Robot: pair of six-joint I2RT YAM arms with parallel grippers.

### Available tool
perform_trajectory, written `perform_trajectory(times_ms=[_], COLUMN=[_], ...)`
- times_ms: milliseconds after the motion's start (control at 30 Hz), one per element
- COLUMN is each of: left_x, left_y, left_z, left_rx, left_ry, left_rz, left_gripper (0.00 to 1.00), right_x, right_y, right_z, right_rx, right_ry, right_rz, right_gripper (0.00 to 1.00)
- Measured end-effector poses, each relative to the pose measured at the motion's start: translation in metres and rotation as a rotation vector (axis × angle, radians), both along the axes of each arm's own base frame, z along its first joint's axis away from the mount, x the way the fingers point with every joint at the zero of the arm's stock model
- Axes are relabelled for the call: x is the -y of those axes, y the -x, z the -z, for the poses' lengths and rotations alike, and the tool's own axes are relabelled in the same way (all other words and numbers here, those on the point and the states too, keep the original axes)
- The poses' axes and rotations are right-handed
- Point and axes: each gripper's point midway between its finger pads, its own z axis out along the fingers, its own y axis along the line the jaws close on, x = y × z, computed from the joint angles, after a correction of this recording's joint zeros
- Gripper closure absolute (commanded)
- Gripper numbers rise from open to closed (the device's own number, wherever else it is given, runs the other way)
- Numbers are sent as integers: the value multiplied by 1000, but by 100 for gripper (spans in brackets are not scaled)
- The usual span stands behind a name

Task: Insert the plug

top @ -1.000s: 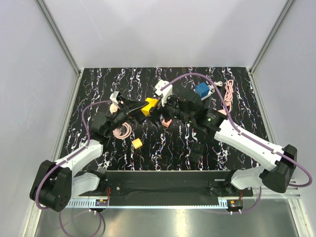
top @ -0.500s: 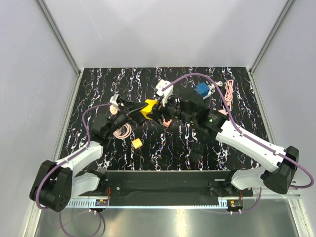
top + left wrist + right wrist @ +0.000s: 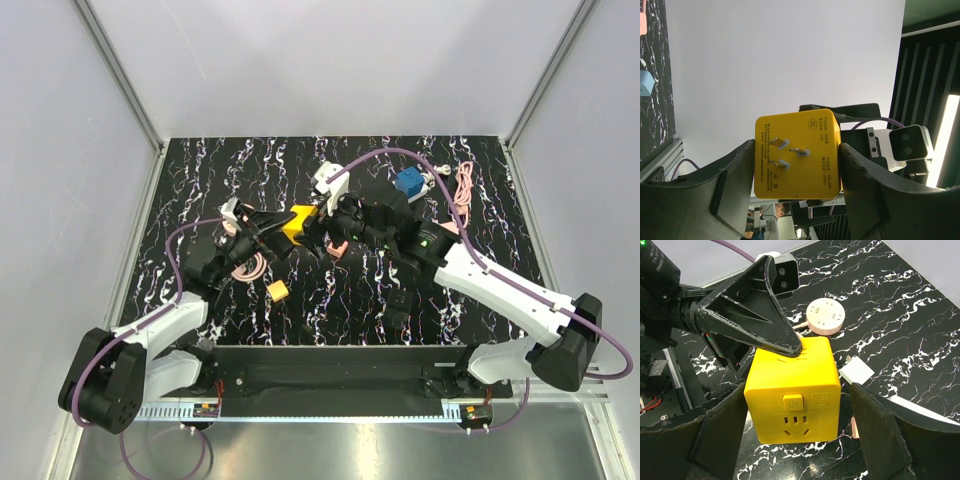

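Top external: the yellow cube adapter [image 3: 294,222] sits slightly left of where it was a second ago, above the table [image 3: 200,180], well clear of the walls [image 3: 60,200]. Left wrist: left gripper [image 3: 797,170] clamps its sides, prongs [image 3: 790,150] toward camera. Right wrist: right gripper [image 3: 797,435] spread, flanking it, slim gaps

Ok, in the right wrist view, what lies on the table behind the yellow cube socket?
A round pink socket lies on the table just behind the yellow cube socket, and a white plug block sits at its right. The table straight beneath the cube is covered.
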Motion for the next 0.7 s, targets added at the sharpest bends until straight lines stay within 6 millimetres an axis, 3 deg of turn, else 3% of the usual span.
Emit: perform_trajectory(times_ms=[167,200,300,333,367,400,433,467,600,700], left_x=[-1,-1,-2,-2,-2,-2,-2,-2,-7,-24], left_y=[0,0,-2,-2,-2,-2,-2,-2,-4,-11], left_z=[-2,-2,-1,2,2,3,3,4,13,15], left_rx=[0,-1,-12,-24,-25,-24,-17,-10,14,56], left_ry=[9,11,17,16,15,10,5,-5,-146,-291], left_rz=[-2,-2,-12,-11,-13,-14,-15,-17,-52,-115], left_gripper=[100,100,100,99,84,47,17,1,1,1], right_x=[-3,-3,-5,-5,-5,-5,-5,-5,17,58], right_y=[-1,-2,-1,-2,-1,-1,-2,-2,-13,-52], right_z=[7,9,12,14,15,16,16,16,25,24], right_rx=[-17,-21,-20,-17,-19,-19,-17,-18,-69,-116], right_ry=[9,11,21,28,30,31,32,35,100,148], right_rz=[1,0,-11,-12,-14,-14,-14,-12,9,100], right_gripper=[15,22,68,95,100,100,100,100,100,100])
